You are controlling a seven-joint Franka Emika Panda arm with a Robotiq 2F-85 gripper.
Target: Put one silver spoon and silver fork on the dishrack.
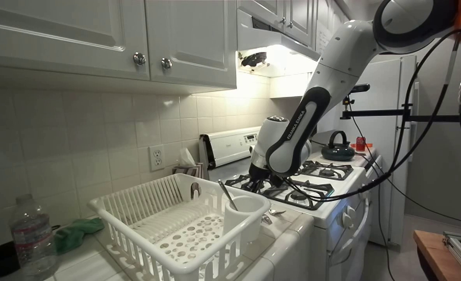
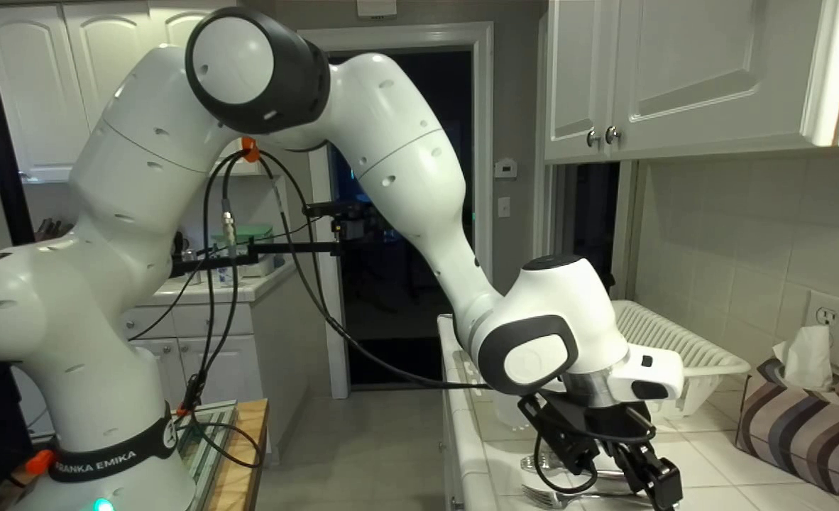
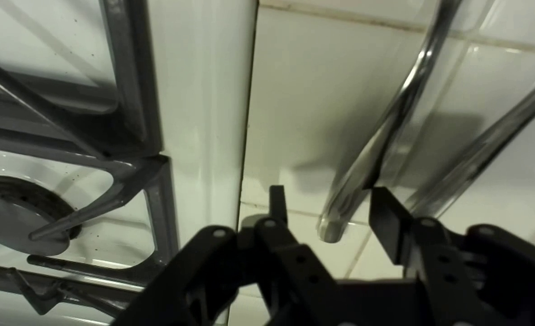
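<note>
The wrist view alone is showing the gripper (image 3: 328, 203) up close: its jaws are standing apart, with the end of a slim metal handle (image 3: 371, 154) lying between them and a second handle (image 3: 489, 146) slanting just beside. Both heads are falling outside this view. A black grate (image 3: 138, 81) is lying nearby on the stove (image 3: 204, 113).

In an exterior view, the white dishrack (image 1: 146, 242) is sitting on the counter (image 1: 84, 259), its slotted sides flaring around a perforated base; inside, a white cup (image 1: 233, 224) is holding a metal utensil (image 1: 227, 194).

In an exterior view, a shiny fork (image 2: 554, 499) is lying on the tiles, another piece of silverware (image 2: 544, 463) resting just beside, too hidden to name. A striped tissue box (image 2: 792, 426) is standing near, and the robot's wrist (image 2: 568, 294) is covering part of the dishrack.
</note>
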